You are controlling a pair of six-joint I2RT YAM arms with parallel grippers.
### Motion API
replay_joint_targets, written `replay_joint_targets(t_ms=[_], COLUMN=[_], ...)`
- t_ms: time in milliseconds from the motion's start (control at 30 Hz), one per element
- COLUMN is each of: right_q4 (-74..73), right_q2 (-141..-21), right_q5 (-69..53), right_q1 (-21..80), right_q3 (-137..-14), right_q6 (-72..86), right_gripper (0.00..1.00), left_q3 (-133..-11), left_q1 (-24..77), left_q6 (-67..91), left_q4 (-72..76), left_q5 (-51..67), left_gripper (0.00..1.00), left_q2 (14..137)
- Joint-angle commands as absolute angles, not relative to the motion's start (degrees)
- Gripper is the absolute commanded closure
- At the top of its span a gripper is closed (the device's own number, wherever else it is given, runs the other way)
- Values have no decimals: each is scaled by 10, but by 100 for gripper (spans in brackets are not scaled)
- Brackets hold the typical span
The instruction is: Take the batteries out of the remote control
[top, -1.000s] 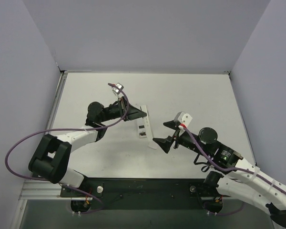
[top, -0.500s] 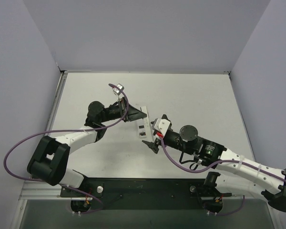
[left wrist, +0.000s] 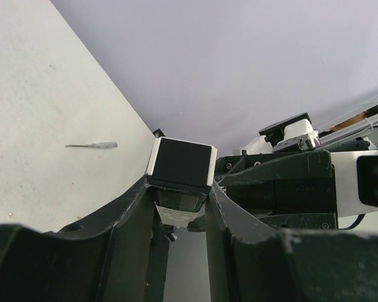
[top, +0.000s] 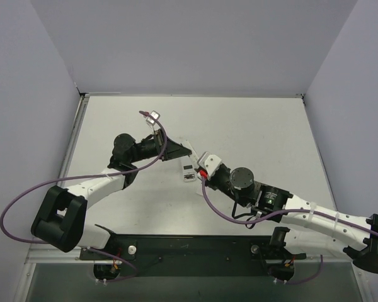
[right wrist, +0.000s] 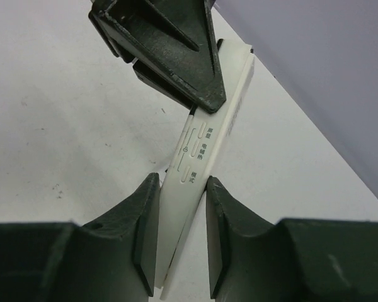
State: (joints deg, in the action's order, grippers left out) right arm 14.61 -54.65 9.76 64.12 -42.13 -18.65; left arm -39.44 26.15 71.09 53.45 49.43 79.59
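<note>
Both arms covered much of the remote control, and the batteries could not be made out. The left gripper had its jaws clenched on one end of it; the right gripper grasped the other end tightly between its jaws.

The remote is smooth off-white plastic with a faint satin sheen; its end face is black and matt. The left tool and right tool are dark, matt, finely grained plastic. The table is white, matt and lightly speckled.
</note>
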Motion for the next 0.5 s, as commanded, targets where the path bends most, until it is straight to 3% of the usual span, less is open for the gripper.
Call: replay_joint_targets(t_ms=[0, 133, 400, 467], right_q4=[147, 129, 123, 123], right_q2=[-550, -553, -539, -537], right_q5=[67, 86, 125, 130], right_q1=[673, 685, 684, 683], right_q3=[-412, -393, -378, -382], right_q6=[-190, -175, -142, -124], right_gripper=[88, 94, 94, 88], left_q3=[-407, -412, -421, -422], left_q1=[268, 263, 262, 262], left_q6=[698, 679, 664, 656], left_q4=[520, 494, 479, 469], left_q5=[476, 467, 464, 462], left_gripper=[100, 100, 100, 100], left_q2=[773, 773, 777, 778])
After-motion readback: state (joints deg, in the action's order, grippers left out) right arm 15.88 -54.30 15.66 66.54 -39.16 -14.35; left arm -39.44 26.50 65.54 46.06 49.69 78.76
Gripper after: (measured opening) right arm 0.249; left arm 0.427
